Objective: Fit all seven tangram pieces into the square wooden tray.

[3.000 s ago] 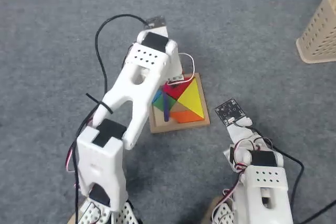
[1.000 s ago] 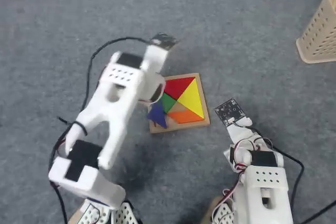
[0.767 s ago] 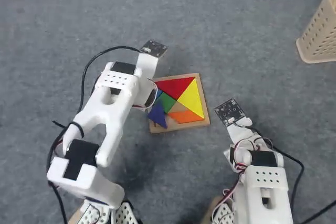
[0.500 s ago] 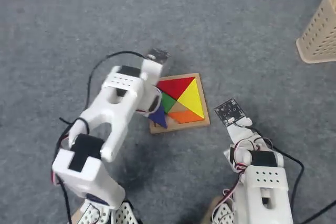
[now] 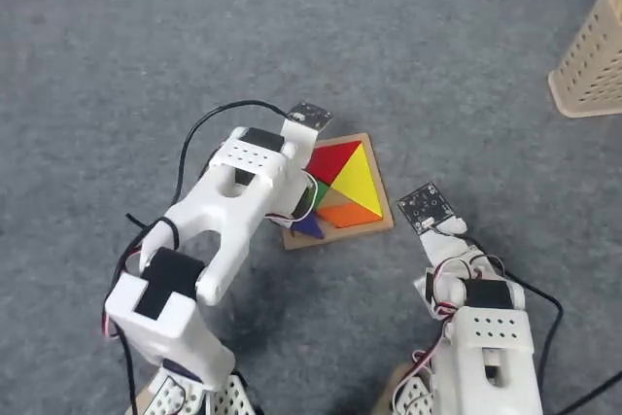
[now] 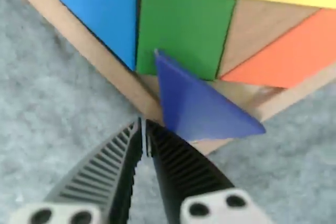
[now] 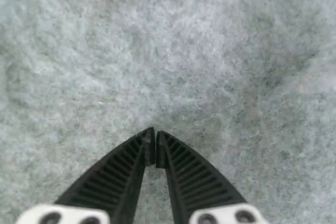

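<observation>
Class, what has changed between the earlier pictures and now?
The left arm drew back off the square wooden tray, swung aside and returned; the left gripper, shut, sits beside the dark blue triangle, earlier on edge, now tilted over the rim. The right gripper stayed put.

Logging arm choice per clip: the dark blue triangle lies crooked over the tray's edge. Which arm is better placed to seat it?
Left, probably. The left claw, shut, is beside the blue triangle at the tray rim; the right claw hangs over bare carpet, away from the tray.
</observation>
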Available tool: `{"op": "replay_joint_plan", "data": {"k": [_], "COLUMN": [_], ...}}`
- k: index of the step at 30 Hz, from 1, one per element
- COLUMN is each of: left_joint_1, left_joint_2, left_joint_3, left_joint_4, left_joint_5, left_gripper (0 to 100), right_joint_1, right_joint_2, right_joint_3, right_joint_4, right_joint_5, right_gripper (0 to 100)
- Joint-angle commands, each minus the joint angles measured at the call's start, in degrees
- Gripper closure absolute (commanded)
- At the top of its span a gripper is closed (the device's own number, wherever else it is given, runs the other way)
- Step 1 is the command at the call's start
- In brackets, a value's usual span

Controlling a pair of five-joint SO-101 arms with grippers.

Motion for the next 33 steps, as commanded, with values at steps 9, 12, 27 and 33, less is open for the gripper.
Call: {"op": "replay_joint_plan", "data": {"k": [9, 12, 27, 33], "left_joint_1": [0.79, 0.79, 5.19, 8.97], "left_joint_2": [-0.88, -0.88, -1.05, -1.41], "left_joint_3": [-0.66, -1.10, -9.63, -10.33], "left_joint_4": [2.73, 3.78, 9.41, 9.05], "left_joint_5": [2.29, 4.13, 8.35, 8.26], "left_gripper": [99, 99, 99, 99], "right_joint_1": [0.57, 0.57, 0.57, 0.57], "right_joint_2": [-1.45, -1.45, -1.45, -1.45], "right_joint_3": [-0.18, -0.18, -0.18, -0.18], "right_joint_4": [0.22, 0.22, 0.22, 0.22], "right_joint_5": [0.53, 0.53, 0.53, 0.53], "right_gripper": [99.2, 99.2, 99.2, 99.2]}}
